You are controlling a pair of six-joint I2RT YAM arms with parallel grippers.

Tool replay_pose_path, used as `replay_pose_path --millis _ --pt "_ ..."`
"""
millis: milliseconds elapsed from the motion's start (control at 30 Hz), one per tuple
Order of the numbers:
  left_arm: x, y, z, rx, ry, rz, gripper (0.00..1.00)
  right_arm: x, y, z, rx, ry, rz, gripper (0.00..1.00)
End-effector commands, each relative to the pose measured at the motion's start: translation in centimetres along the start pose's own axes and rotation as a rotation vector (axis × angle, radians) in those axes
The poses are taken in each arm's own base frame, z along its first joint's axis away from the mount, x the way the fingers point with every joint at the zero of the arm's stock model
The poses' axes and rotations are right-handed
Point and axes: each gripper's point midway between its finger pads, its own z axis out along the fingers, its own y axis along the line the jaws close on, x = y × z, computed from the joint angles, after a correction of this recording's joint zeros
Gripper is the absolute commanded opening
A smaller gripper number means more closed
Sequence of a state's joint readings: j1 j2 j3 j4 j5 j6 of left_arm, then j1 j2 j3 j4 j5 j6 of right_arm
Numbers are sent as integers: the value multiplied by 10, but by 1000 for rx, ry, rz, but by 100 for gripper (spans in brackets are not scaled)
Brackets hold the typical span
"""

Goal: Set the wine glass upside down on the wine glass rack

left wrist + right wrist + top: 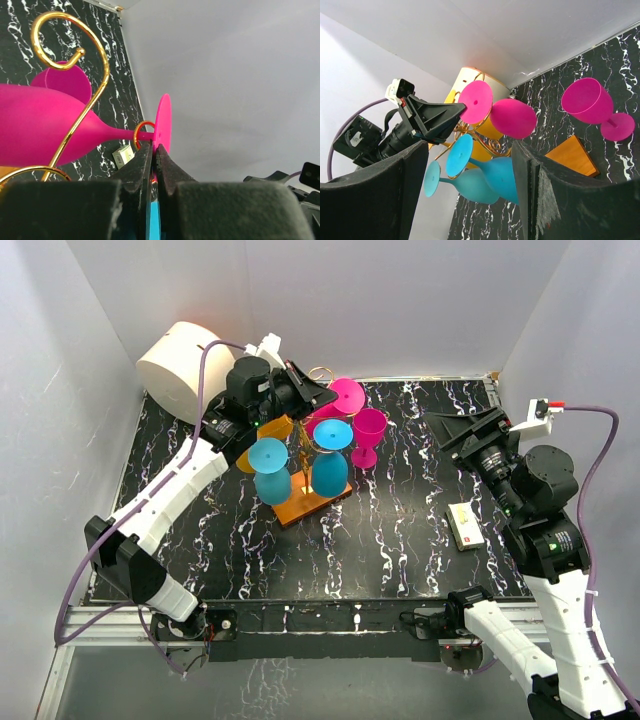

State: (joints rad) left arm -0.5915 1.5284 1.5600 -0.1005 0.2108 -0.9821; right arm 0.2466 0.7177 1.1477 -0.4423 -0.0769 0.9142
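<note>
1. Left fingers point(167, 172): pressed together on the rim of the glass's foot, tips at the foot's lower edge in the left wrist view. In the top view the left arm reaches to the rack's 11 o'clock side.
2. Glass point(348, 395): pink, held in the air at the top of the rack, at its 1 o'clock side in the top view. It hangs nearly straight down, with the bowl pointing away from the left fingers. In the left wrist view the stem crosses a small gold loop just beside the foot.
3. Rack point(312, 502): gold wire scrolls on a post over an orange-brown base, near the middle of the bench point(400, 550).
4. Blue glasses point(270, 468): two hang bowl-down from the rack, one at its 9 o'clock and one at its 3 o'clock.
5. Orange glass point(262, 432): on the rack at 10 o'clock, partly hidden by the left arm.
6. Second pink glass point(368, 432): stands upright on the bench at the rack's 2 o'clock, near it.
7. Right fingers point(375, 200): spread wide with nothing between them, held above the bench at the rack's 3 o'clock, well apart from it.
8. Box point(465, 525): small, flat on the bench at 4 o'clock, below the right arm.
9. Roll point(185, 365): white, at the bench's 10 o'clock corner.
</note>
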Motion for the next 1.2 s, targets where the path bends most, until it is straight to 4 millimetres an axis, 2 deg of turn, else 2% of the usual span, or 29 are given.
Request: replay_pose_path --millis 0,67,267,733,900,1000,1033,1067,1167 --pt "-15 -7 -9 -31 -52 44 0 -10 7 -2 -28 -43 -22 66" --pt "-15 -2 -10 -51 -49 52 7 -9 7 -1 -29 -41 -23 66" --pt "-17 7 -19 -134 -38 107 15 -8 12 -1 -53 -29 -24 67" --pt "-25 2 -34 -146 -69 154 17 1 1 2 -21 -3 -25 67" --pt "-41 -18 -55 -110 -123 256 25 17 -25 14 63 56 -46 67" --pt "-50 -28 -77 -101 -162 358 32 31 -54 26 149 100 -90 67" --pt "-51 -23 -82 -126 -165 388 35 34 -63 29 176 113 -105 67" --pt "-56 -27 -96 -130 -189 420 38 38 -70 33 198 127 -117 66" --pt "-62 -21 -126 -181 -236 501 45 48 -86 46 246 183 -159 65"
